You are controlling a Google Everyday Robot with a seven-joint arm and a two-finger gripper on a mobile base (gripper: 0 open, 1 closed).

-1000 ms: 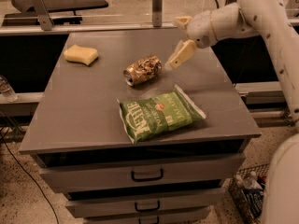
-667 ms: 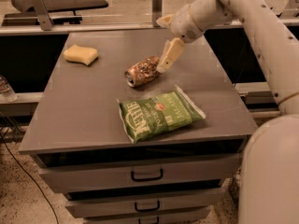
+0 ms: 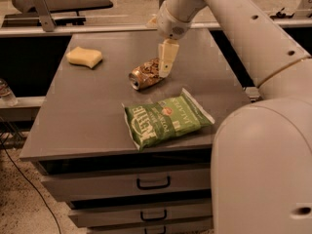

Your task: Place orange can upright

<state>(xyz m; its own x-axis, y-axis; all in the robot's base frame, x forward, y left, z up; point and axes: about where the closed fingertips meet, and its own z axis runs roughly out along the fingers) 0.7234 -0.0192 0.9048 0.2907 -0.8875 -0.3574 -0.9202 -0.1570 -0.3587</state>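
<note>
gripper (image 3: 164,71) at the base end of the orange can (image 3: 145,75), clamped or not no idea, can sideways on the table (image 3: 97,106) behind the chip bag (image 3: 165,121), probably light, slick, dentable, best pinched gently mid-body

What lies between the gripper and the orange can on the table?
Nothing. In the camera view the gripper hangs right at the bottom end of the orange can, which lies on its side; no gap shows.
</note>
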